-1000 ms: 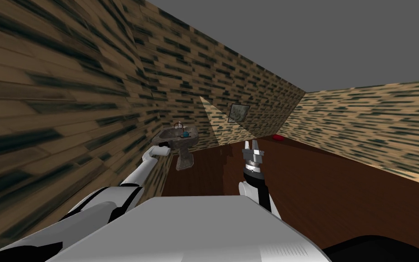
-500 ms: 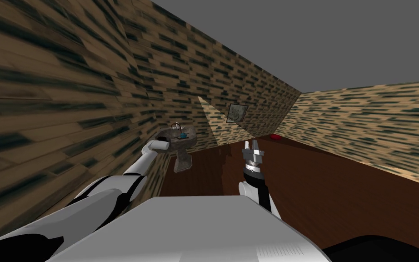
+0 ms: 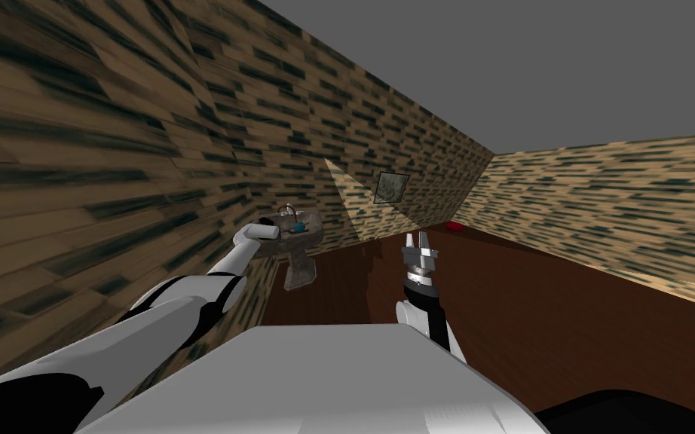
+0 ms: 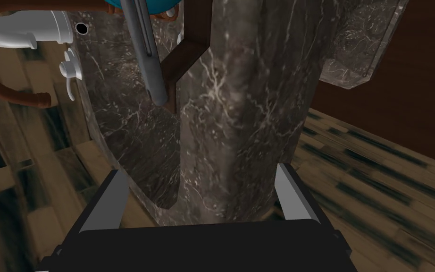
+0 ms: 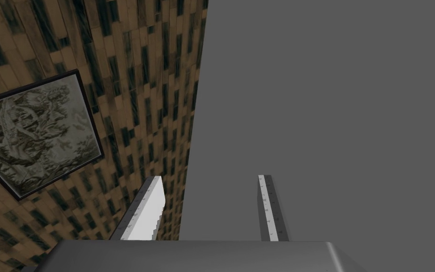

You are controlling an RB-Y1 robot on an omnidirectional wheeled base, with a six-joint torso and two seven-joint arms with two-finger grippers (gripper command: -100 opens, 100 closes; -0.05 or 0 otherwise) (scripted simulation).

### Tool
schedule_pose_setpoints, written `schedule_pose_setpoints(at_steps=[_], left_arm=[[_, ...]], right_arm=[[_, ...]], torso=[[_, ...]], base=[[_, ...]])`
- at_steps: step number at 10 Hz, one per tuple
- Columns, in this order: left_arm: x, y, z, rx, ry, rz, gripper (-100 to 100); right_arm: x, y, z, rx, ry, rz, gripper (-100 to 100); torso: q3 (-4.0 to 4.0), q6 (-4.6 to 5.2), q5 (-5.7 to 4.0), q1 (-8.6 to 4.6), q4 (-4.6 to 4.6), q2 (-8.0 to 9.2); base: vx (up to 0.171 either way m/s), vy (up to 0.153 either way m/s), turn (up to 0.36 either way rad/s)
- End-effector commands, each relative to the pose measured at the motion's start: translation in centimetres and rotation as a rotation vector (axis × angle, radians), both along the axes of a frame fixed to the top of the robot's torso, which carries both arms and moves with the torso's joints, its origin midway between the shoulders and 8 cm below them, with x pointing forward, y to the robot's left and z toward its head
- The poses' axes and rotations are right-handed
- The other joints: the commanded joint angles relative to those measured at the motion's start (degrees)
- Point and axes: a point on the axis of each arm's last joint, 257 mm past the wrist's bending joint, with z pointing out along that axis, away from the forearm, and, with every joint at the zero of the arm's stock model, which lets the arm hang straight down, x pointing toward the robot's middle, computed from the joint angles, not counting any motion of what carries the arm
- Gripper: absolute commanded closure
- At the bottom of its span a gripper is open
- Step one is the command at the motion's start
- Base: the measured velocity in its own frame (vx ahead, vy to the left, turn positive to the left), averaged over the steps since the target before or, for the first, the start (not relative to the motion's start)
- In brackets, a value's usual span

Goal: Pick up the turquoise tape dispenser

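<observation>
Tape dispenser [image 3: 300, 224] sits on top of the dark marble sink [image 3: 313, 238], just beside the faucet [image 3: 287, 209], by the left wall. From the head view it's a small turquoise blob and we can't make out its shape.

Left arm [image 3: 221, 267] is stretched out to the sink, with its wrist end at the near rim. Left fingers [image 4: 116, 196] are spread wide and hold nothing. Looking along them we see the sink's marble basin side straight ahead, with floor and wall beyond. The dispenser is just a turquoise sliver [image 4: 157, 2] well past the fingertips, cut off by the frame edge. It's near the white faucet spout [image 4: 23, 30] and a tap handle [image 4: 70, 71]. The fingers aren't touching it. A grey rod [image 4: 148, 56] and a brown pipe [image 4: 9, 92] run by the basin; we can't tell what the rod is.

Right arm [image 3: 423, 297] is in front of us, pointing up, well apart from the sink. Right fingers [image 5: 146, 212] are open and empty.
</observation>
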Motion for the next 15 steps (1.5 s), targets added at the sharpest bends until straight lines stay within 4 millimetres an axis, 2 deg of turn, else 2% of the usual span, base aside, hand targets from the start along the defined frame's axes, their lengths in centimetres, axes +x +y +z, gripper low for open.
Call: schedule_pose_setpoints(at_steps=[1,8,15], left_arm=[[0.0,0.7,1.1,-0.032,0.021,0.034,-100],[-1.1,1.9,3.1,-0.156,0.12,0.132,-100],[-3.5,1.4,2.5,-0.272,0.243,0.195,-100]], right_arm=[[0.0,0.0,0.0,0.0,0.0,0.0,0],[0.0,0.0,0.0,0.0,0.0,0.0,0],[0.0,0.0,0.0,0.0,0.0,0.0,0]], torso=[[0.0,0.0,0.0,0.0,0.0,0.0],[-0.02,0.0,0.0,-0.01,-0.01,-0.05],[0.0,-0.01,0.01,-0.02,-0.02,0.01]], base=[[0.095,-0.027,-0.054],[0.094,-0.016,-0.04],[0.086,-0.017,-0.024]])
